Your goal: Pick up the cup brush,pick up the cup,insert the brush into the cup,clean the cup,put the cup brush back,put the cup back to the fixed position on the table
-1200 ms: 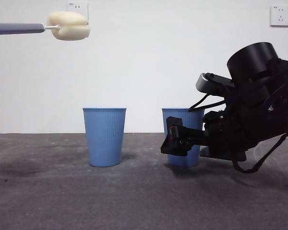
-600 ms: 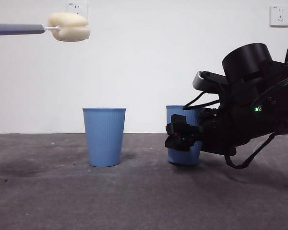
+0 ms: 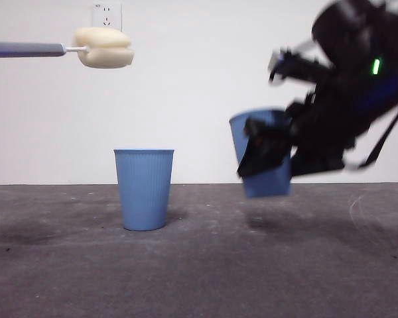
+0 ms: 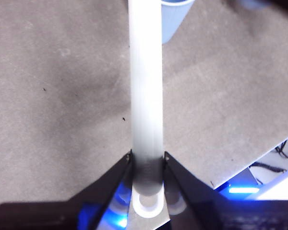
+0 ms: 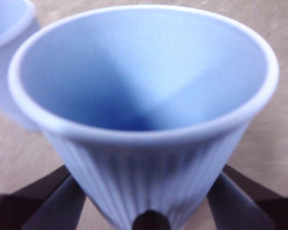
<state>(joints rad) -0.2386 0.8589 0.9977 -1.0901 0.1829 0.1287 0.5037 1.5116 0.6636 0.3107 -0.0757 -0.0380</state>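
Above matte table [image 3: 199, 265] | right tool [image 3: 268, 156] clasps ribbed tapered cup [image 3: 265, 182]

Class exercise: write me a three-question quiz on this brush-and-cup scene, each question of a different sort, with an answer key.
1. True or false: the cup in the right gripper stands on the table.
2. Which gripper holds the cup brush? A) left B) right C) neither
3. Fill in: the second cup stands ______ on the table.

Key:
1. False; it hangs tilted, clear of the table.
2. A; the left gripper clamps the handle, the sponge head level and high over the table.
3. Upright.
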